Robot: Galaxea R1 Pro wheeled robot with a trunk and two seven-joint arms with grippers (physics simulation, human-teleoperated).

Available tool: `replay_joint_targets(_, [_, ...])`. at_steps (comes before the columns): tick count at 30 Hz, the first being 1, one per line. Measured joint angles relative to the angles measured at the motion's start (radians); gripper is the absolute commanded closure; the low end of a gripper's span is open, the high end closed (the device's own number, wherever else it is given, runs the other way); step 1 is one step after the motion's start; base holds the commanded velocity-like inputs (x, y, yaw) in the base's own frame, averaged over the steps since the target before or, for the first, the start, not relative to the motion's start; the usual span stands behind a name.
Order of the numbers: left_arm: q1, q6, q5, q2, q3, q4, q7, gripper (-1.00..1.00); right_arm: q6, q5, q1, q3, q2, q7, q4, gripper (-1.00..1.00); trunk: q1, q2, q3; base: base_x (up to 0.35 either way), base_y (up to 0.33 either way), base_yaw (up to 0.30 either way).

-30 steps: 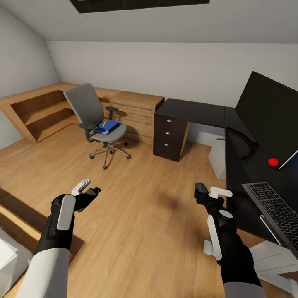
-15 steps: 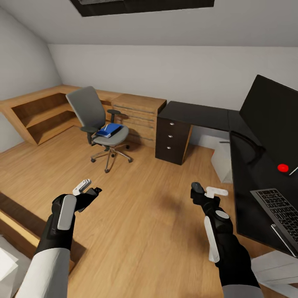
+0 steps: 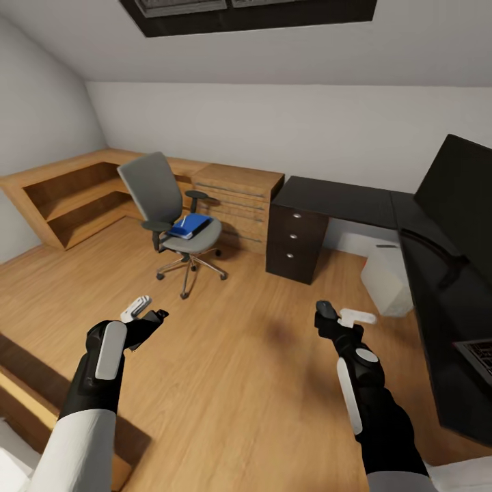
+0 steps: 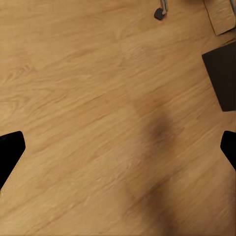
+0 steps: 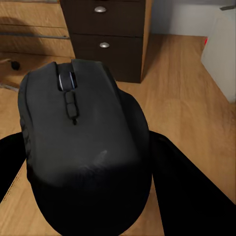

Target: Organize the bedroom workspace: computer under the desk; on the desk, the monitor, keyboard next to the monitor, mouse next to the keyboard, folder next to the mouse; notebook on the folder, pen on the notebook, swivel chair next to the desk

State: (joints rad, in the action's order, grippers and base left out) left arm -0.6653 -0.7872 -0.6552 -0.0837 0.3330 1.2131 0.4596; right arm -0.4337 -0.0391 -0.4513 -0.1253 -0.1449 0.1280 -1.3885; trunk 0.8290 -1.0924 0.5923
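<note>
**Between the right jaws: the mouse, carried over the floor**

Between the jaws of the right gripper (image 3: 333, 316) sits the mouse (image 5: 81, 147), pinched at its sides, its wheel facing the wrist camera; in the head view it shows as a dark lump at the gripper's tip (image 3: 328, 309). The left gripper (image 3: 142, 311) holds nothing, its jaws spread wide over bare wood floor (image 4: 98, 123). Both arms hang above the floor, well apart from the furniture. Beyond them, the swivel chair (image 3: 171, 219) stands near the light-wood drawer unit (image 3: 236, 201), with the blue folder (image 3: 191, 225) lying on its seat. To the right runs the black counter (image 3: 342, 199) with its drawer block (image 3: 294, 244), the monitor (image 3: 461, 205) standing on it and a corner of the keyboard (image 3: 480, 355) at the picture's edge. The pale computer (image 3: 386, 277) stands on the floor under the counter.
</note>
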Motion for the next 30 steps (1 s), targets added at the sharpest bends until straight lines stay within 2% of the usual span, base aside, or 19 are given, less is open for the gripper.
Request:
replay_joint_targets(5, [0.0, 0.0, 0.0, 0.0, -0.003, -0.004, 0.0, -1.0, 0.007, 0.0, 0.003, 0.0, 0.0, 0.0, -0.001, 1.0, 0.0, 0.0, -0.008, 0.19, 0.11, 0.0])
replay_joint_targets(12, [0.0, 0.0, 0.0, 0.0, -0.026, -0.018, 0.0, -1.0, 0.009, -0.001, 0.004, 0.0, 0.0, 0.0, -0.002, 1.0, 0.0, 0.0, -0.019, 0.031, 0.013, 0.0])
replay_joint_targets(17, [0.0, 0.0, 0.0, 0.0, -0.029, -0.021, 0.001, -1.0, 0.009, -0.001, 0.004, 0.0, 0.0, 0.0, -0.002, 1.0, 0.0, 0.0, -0.027, 0.046, 0.001, 0.0])
replay_joint_targets(30, [0.0, 0.0, 0.0, 0.0, -0.03, -0.021, 0.001, -1.0, 0.009, -0.003, 0.004, 0.0, 0.001, 0.001, -0.002, 1.0, 0.0, 0.0, -0.047, 0.296, -0.043, 0.0])
